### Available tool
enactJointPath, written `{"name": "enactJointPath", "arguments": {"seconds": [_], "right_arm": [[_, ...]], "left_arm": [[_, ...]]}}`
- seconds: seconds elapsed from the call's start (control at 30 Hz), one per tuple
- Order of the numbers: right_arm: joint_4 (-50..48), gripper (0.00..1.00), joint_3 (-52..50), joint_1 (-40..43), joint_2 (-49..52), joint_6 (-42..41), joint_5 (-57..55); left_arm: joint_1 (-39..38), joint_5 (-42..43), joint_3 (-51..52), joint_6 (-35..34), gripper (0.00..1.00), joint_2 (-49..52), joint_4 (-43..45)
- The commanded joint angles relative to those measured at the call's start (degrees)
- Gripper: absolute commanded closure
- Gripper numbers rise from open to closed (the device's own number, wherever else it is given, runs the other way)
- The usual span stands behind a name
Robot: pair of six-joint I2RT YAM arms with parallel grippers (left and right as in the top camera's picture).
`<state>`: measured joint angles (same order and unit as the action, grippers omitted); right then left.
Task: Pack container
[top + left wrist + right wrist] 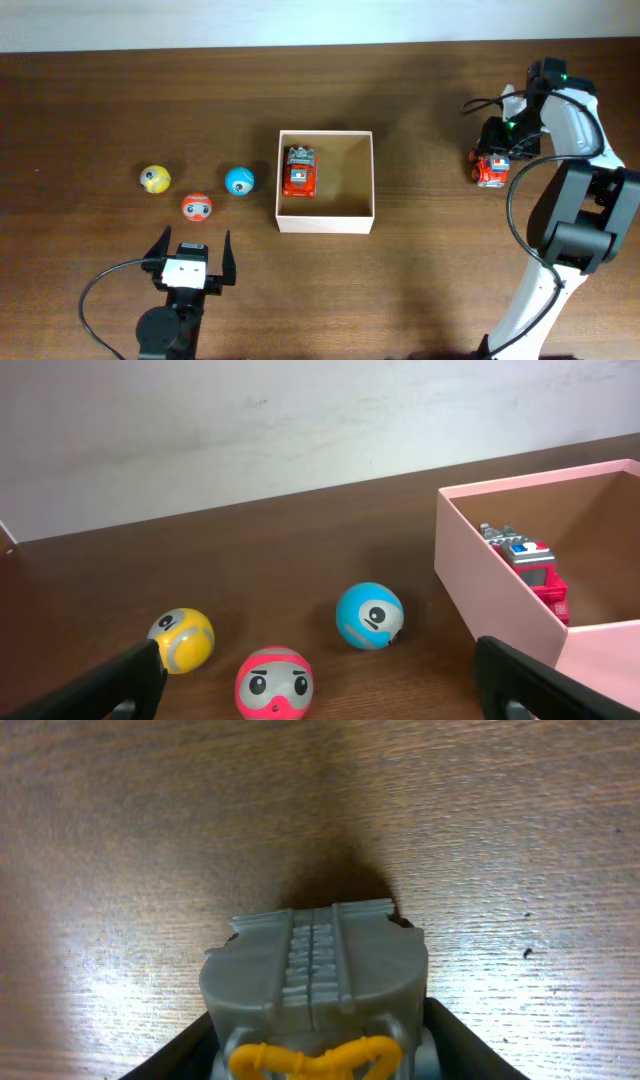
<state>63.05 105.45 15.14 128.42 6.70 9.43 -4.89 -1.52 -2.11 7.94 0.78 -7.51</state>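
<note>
Container (325,222): one red truck (300,171) inside.
Your left gripper (194,243) gapes wide (three balls (197,207) nearby); right gripper (497,155) clasps second truck (490,175).

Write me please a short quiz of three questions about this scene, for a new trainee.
1. Multiple choice: which ball lies nearest to the container? A yellow, B red, C blue.
2. True or false: both toy trucks are already inside the container.
3. Short answer: how many balls lie on the table, outside the container?

Key:
1. C, the blue ball.
2. False: one red truck lies inside; the second truck stands on the table, between the fingers of the right gripper.
3. Three: the yellow ball, the red ball and the blue ball.
</note>
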Motion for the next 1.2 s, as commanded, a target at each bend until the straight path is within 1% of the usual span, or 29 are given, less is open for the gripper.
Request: {"name": "enactJointPath", "arguments": {"seconds": [0.0,0.1,0.47,0.53,0.7,0.8,0.97,1.17], "right_arm": [[0.61,0.49,-0.55,-0.57,-0.55,5.53,0.98],[1.01,0.49,-0.55,-0.57,-0.55,5.49,0.15],[4.96,0.49,0.96,-2.8,-0.61,5.53,5.18],[6.27,0.49,2.51,-3.45,-0.63,5.53,6.6],[11.58,0.5,10.19,-5.44,-0.68,5.55,13.38],[14.99,0.5,15.34,-7.28,-0.68,6.82,15.63],[17.38,0.5,21.59,-10.25,-0.68,6.8,12.2],[16.2,0.49,22.08,-11.72,-0.59,6.78,8.63]], "left_arm": [[0.28,0.63,0.26,0.74,0.01,-0.44,0.09],[0.28,0.63,0.26,0.74,0.01,-0.44,0.09],[0.28,0.63,0.26,0.74,0.01,-0.44,0.09],[0.28,0.63,0.26,0.74,0.01,-0.44,0.09],[0.28,0.63,0.26,0.74,0.01,-0.44,0.09],[0.28,0.63,0.26,0.74,0.01,-0.44,0.09],[0.28,0.63,0.26,0.74,0.01,-0.44,0.09],[0.28,0.63,0.26,0.74,0.01,-0.44,0.09]]}}
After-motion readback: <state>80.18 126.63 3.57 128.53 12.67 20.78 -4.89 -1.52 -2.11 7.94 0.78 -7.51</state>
